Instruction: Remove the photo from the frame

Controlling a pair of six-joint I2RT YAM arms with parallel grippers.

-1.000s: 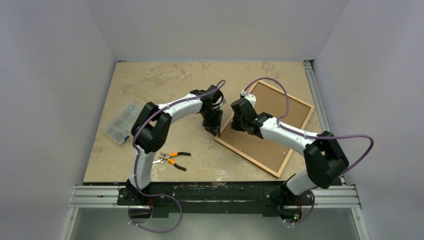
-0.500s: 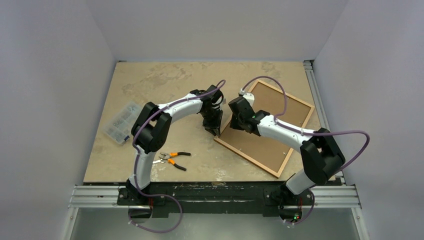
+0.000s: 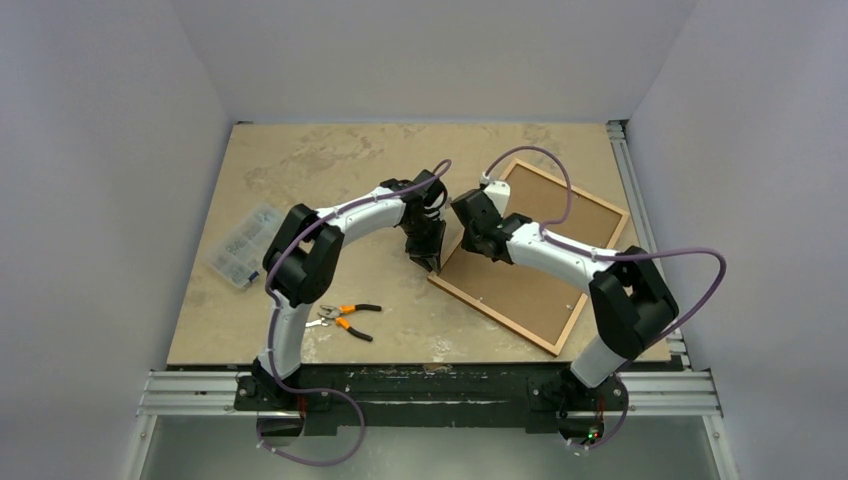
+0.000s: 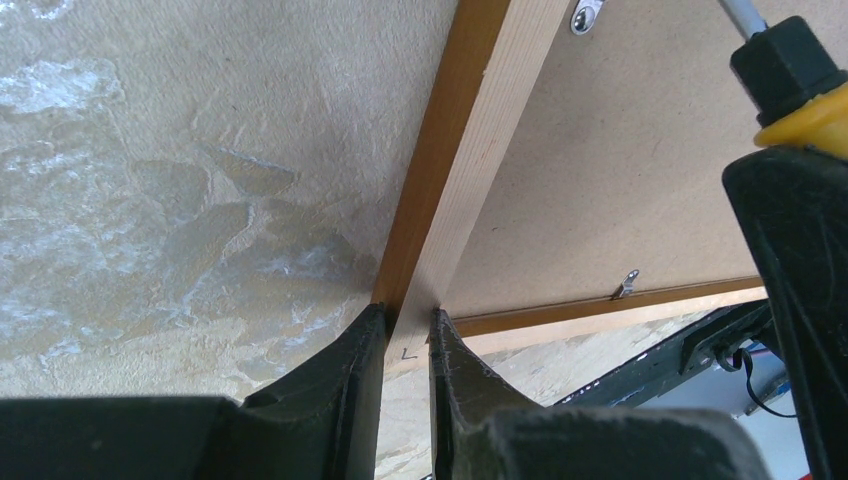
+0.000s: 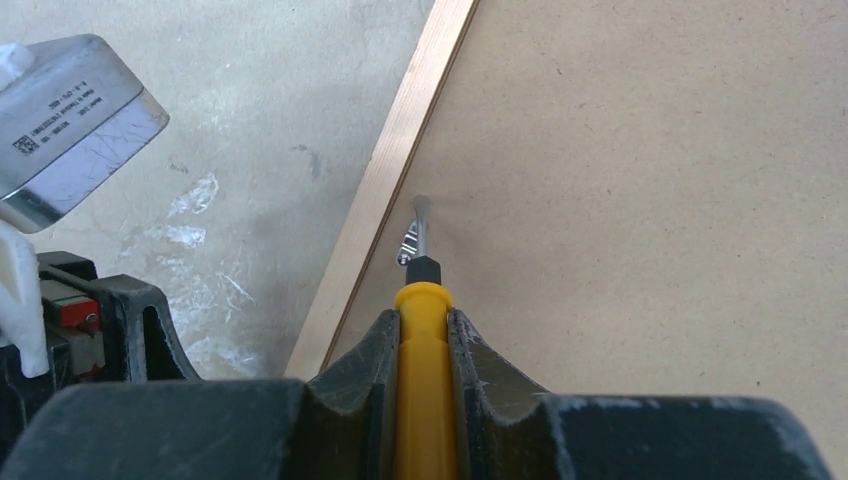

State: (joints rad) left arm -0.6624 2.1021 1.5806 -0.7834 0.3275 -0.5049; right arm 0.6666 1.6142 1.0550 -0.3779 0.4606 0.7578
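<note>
Frame [image 3: 495,318] and photo [image 3: 520,295] lay face down on the right half of the desk [image 3: 330,170], the photo sitting inside the frame with only its plain brown board back showing. From the top external view, the 2 arms met at the frame's left side. The left end effector [image 3: 430,260] was at the left corner, and the right end effector [image 3: 476,240] was just beside it over the board. Orange-handled pliers [image 3: 345,318] lay near the left arm's base. A clear organiser box [image 3: 243,245] sat well apart at the desk's left edge.

In the left wrist view, the left end effector was clenched on the frame's narrow wooden moulding, with 1 finger [image 4: 350,380] against each side of the rail. A screwdriver [image 4: 790,70] with a yellow handle and black collar came in from the right above the board. Near the top edge a retaining clip [image 4: 585,15] showed, and a second clip [image 4: 626,285] sat on the adjoining rail.

In the right wrist view, the right end effector was grasping the screwdriver by its yellow handle. The metal tip was over the board, just past the retaining clip just inside the moulding.
</note>
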